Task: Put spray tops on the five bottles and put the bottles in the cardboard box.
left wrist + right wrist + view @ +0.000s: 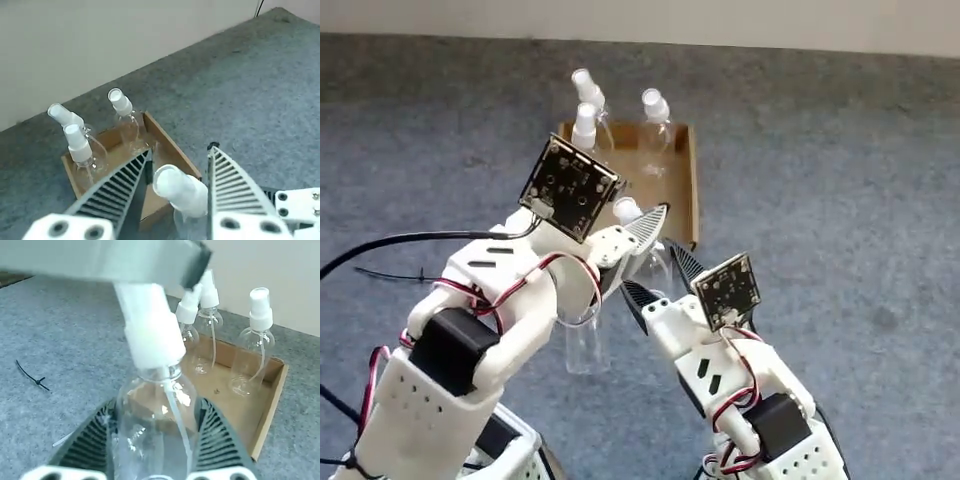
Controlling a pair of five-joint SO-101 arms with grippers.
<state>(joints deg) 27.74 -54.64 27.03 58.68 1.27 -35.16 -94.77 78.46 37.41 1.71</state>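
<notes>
- At mid table, on the gray mat (pixel 840 200), the right gripper (pixel 156 410) pinches a clear bottle (pixel 150 440) from both sides and holds it standing up.
- A white spray top (pixel 180 192) sits on the neck of that bottle, a bit tilted. Its thin tube hangs down inside the bottle.
- The left gripper (pixel 180 152) is down around the spray top. It is loose on the top, not squeezing it.
- The cardboard box (pixel 692 180) lies flat on the mat at 12 o'clock from the held bottle, close to it.
- Three more bottles (pixel 250 360) stand in the box, each w/ a white spray top on. Two are close together at the box's 11 o'clock corner. One stands alone toward 12 o'clock.
- One other bottle (pixel 585 345) stands on the mat outside the box, at 8 o'clock from the held bottle. It is partly under the left arm, so its neck is hid.
- A thin black tie (pixel 31 377) lies on the mat at 9 o'clock, well apart from the bottles.
</notes>
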